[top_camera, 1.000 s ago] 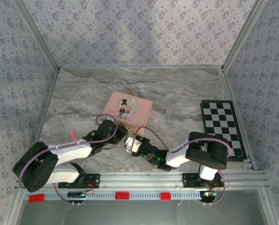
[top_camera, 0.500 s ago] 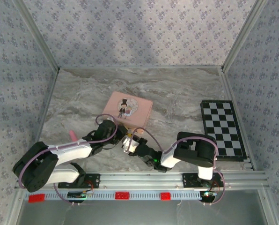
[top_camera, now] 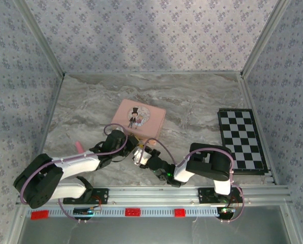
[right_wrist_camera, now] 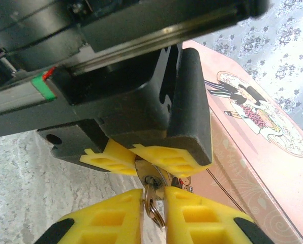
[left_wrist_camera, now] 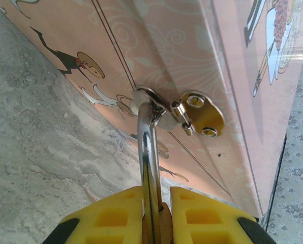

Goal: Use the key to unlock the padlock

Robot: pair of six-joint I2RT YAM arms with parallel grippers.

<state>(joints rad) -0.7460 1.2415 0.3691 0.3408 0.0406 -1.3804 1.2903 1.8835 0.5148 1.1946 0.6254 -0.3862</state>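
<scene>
1. Right claw (right_wrist_camera: 152,197), nearest the arm bases, is closing on the key (right_wrist_camera: 150,195) between its yellow pads. The key's tip is meeting the keyhole face of the padlock (right_wrist_camera: 152,179), and I cannot tell how far in it is sitting.
2. That key is looking like a thin, stiff, slick sliver weighing next to nothing. I am guessing it may swivel in the pads under a turn, so gripping flat across its head seems wisest.
3. Just beyond, the left claw (left_wrist_camera: 156,199) is clamping the padlock's brass body from both sides, with the silvery shackle (left_wrist_camera: 146,142) rising out between the pads.
4. The padlock is hanging at the front wall of the pink tin (left_wrist_camera: 192,51), its shackle threading the clasp (left_wrist_camera: 197,114). It is looking rigid, smooth and light, and free to swing there. Bracing the body by its flat faces, not the thin loop, seems the better hold.
5. Farther back, the tin is lying on the marbled table (top_camera: 192,96), with a checkered mat (top_camera: 241,137) well apart on the right.
</scene>
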